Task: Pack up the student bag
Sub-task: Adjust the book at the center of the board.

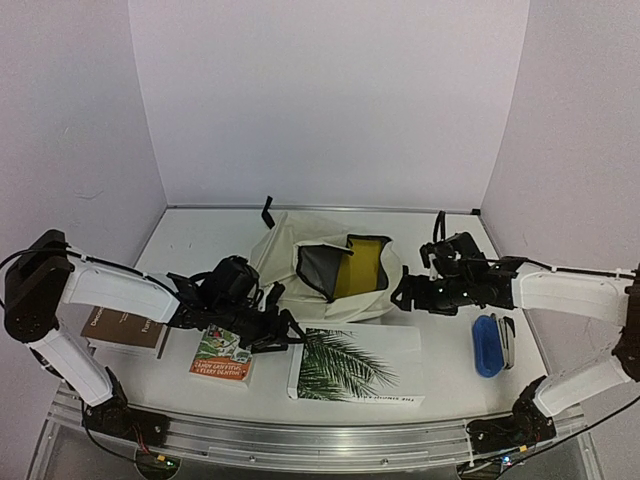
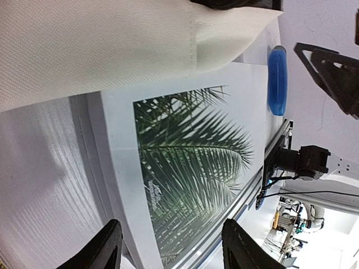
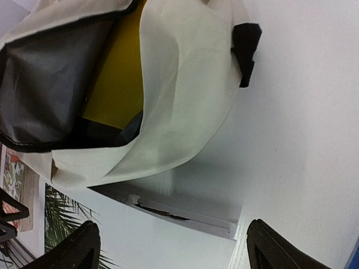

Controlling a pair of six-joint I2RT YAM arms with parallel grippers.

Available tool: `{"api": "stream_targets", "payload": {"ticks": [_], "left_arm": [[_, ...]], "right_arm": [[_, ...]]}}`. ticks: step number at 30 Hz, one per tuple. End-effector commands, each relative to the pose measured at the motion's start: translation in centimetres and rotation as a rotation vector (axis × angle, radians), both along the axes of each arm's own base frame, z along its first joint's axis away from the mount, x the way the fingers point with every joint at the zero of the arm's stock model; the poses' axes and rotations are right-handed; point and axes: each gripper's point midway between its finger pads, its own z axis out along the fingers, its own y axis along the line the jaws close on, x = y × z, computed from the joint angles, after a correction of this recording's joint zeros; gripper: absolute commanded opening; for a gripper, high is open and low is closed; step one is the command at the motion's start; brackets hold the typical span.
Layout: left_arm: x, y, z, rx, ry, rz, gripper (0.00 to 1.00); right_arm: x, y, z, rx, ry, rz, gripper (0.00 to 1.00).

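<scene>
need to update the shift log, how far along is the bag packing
Done: a yellow item sits inside the open student bag. In hand: nothing; the left gripper is open at the palm-leaf book, the right gripper open beside the bag. Left: palm-leaf book, orange book, brown book and blue case, all outside the bag.

top: high up, far off, looks down on whole table (image 1: 200, 240) | left wrist: close, palm book (image 2: 190, 168) just past its fingers (image 2: 106, 246) | right wrist: close, bag (image 3: 168, 84) beyond its fingers (image 3: 78, 249) | all share: bag, palm book

Pale lilac walls (image 1: 330, 100) on 3 sides, white table (image 1: 200, 240) w/ metal rail (image 1: 300, 447) at near edge.
</scene>
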Motion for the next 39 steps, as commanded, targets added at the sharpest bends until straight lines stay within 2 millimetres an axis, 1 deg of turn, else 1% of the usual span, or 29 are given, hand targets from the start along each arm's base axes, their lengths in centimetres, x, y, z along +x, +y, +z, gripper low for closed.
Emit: {"api": "stream_targets", "payload": {"ticks": [1,3,7,11,17,22,25,30,32,37,39], "left_arm": [[-1.8,-0.1,2.0,-0.059,0.005,-0.05,0.63],[-2.7,-0.1,2.2,-0.071,0.039,-0.068,0.64],[-4.9,0.0,1.8,-0.065,0.122,-0.091,0.65],[-6.7,0.0,1.6,-0.068,0.189,-0.112,0.68],[-7.8,-0.9,1.9,-0.089,0.223,-0.14,0.7],[-8.9,-1.8,1.4,-0.083,0.258,-0.179,0.7],[-9.5,-1.9,0.7,-0.062,0.288,-0.191,0.7],[-10.1,-2.1,-0.6,-0.033,0.326,-0.199,0.7],[-10.0,-2.3,-0.7,-0.03,0.317,-0.198,0.7],[-8.9,-3.1,-1.1,-0.027,0.26,-0.187,0.7],[-8.3,-3.5,-1.2,-0.033,0.237,-0.172,0.7]], "right_arm": [[0.0,3.0,-0.1,0.019,0.011,0.191,0.89],[0.1,3.5,-0.9,0.011,0.026,0.213,0.89],[0.2,3.8,-2.5,-0.013,0.054,0.239,0.88],[0.1,4.2,-3.7,-0.012,0.082,0.253,0.88],[0.1,4.6,-4.1,0.002,0.088,0.257,0.87],[0.2,4.8,-4.7,-0.007,0.098,0.264,0.87],[0.2,4.8,-5.2,-0.015,0.107,0.267,0.85],[0.1,4.8,-5.6,-0.019,0.118,0.266,0.84],[0.1,4.8,-5.7,-0.018,0.12,0.267,0.84],[-0.3,5.1,-5.7,0.0,0.135,0.275,0.83],[-0.5,5.2,-5.6,0.006,0.139,0.276,0.8]]}}
